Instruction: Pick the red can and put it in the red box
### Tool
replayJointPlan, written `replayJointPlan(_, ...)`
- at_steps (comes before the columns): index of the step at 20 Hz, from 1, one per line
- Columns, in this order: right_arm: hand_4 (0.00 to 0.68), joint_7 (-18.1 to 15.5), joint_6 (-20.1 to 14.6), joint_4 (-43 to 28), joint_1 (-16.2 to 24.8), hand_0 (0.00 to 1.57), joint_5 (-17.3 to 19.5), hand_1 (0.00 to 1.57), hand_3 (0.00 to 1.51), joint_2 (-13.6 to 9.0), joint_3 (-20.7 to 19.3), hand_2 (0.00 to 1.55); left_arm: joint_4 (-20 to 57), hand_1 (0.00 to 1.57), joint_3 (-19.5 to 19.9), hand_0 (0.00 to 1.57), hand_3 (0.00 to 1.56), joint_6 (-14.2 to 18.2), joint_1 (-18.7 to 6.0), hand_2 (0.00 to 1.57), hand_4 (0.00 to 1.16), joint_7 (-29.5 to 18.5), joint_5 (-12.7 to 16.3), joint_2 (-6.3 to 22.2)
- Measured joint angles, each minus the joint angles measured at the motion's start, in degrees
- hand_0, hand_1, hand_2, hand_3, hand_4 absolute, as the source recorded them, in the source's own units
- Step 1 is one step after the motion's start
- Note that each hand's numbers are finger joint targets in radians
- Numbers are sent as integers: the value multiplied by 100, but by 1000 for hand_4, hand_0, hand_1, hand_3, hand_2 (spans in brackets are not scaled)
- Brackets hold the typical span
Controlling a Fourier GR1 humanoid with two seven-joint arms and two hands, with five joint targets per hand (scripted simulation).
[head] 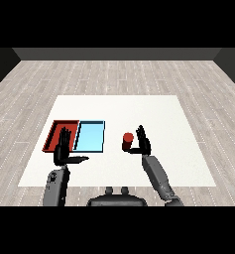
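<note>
Red can (128, 141) is seen standing upright on the white table (139, 106), its long axis vertical and its round top facing up. It is placed to the right of the light blue tray (90, 137), well apart from it, with bare table between the two. The right hand (142, 143) is held just beside the can on its right side, palm turned toward it, fingers straight and pointing up and spread apart; whether the can is touched cannot be told. The right forearm is angled in from the lower right. The left hand (64, 147) is raised over the near edge of the red tray (55, 133), fingers straight and apart, thumb stretched out to the right; nothing is held. The red tray is set against the left side of the blue tray, near the table's left edge. Open table is left behind the can and to its right.
</note>
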Motion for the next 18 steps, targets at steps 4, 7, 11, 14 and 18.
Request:
replayJointPlan(4,0,-205,-57,532,-346,0,-174,0,0,1,33,0,-9,0,-88,0,0,39,17,0,0,-48,-49,-85)
replayJointPlan(7,0,-207,18,718,-460,0,-200,0,0,2,-18,0,123,0,-43,0,0,56,-36,0,0,-134,-52,-84)
replayJointPlan(11,0,-367,9,911,-520,0,-338,0,0,2,63,0,-38,0,11,0,0,9,47,0,0,-56,32,-34)
replayJointPlan(14,0,-577,-6,1223,-690,0,-505,0,0,2,176,0,66,0,54,0,0,3,32,0,0,-144,32,-19)
replayJointPlan(18,0,-637,48,1366,-743,0,-522,0,0,2,172,0,153,0,64,0,0,-19,12,0,0,-165,40,-14)
